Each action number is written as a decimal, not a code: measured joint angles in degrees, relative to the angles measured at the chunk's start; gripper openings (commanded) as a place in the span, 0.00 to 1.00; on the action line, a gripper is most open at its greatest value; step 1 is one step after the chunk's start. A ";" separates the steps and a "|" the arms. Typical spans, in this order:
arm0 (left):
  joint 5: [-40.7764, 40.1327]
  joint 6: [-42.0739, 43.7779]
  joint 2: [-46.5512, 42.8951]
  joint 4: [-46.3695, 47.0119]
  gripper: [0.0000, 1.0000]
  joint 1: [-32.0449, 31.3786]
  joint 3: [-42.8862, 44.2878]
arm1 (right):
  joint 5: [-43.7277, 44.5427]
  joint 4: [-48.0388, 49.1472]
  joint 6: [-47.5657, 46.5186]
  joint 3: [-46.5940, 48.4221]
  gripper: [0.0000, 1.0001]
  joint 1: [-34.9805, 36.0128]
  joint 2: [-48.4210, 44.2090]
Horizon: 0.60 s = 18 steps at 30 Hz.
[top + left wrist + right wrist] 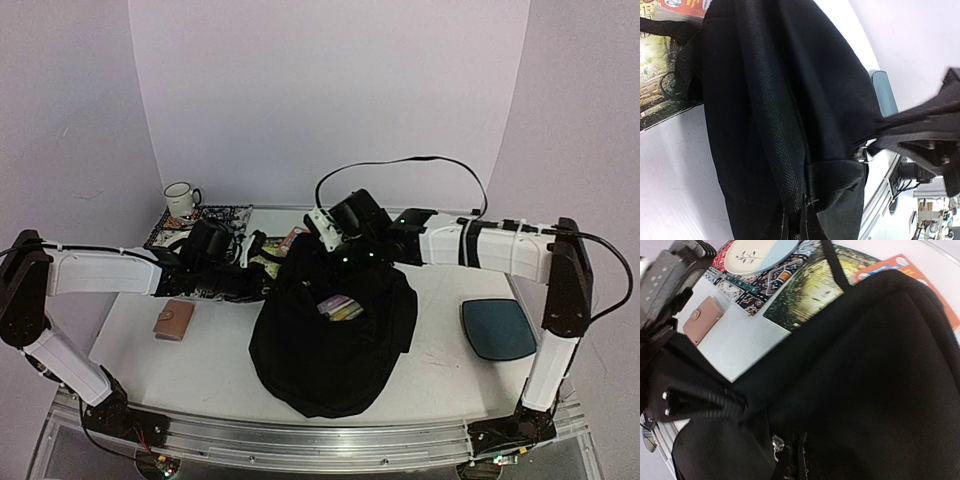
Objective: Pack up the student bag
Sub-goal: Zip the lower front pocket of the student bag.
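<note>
The student bag (330, 345), a large black fabric backpack, lies in the middle of the table with its mouth pulled open at the far side. A colourful flat item (340, 307) shows inside the opening. My left gripper (262, 281) is at the bag's upper left edge and my right gripper (345, 252) at its top edge. Black fabric (770, 125) fills the left wrist view and bunches at the bottom, hiding the fingers. The right wrist view shows the same fabric (865, 370) and a metal zip pull (776, 445). Both grippers appear shut on the bag's rim.
A pink wallet (173, 320) lies left of the bag. A dark-teal pad (498, 328) lies at the right. A white mug (181, 199), a patterned mat (190, 232) with a plate (757, 252), and books (815, 290) sit behind the bag.
</note>
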 measured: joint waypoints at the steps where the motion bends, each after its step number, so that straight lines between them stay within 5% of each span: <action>1: -0.28 -0.43 -0.05 0.08 0.00 0.00 -0.02 | 0.95 0.03 0.39 -1.22 0.00 0.05 -1.49; 18: -3.10 -8.48 -4.05 1.98 0.00 0.16 -4.62 | 10.50 10.11 8.14 -22.80 0.00 1.01 -11.79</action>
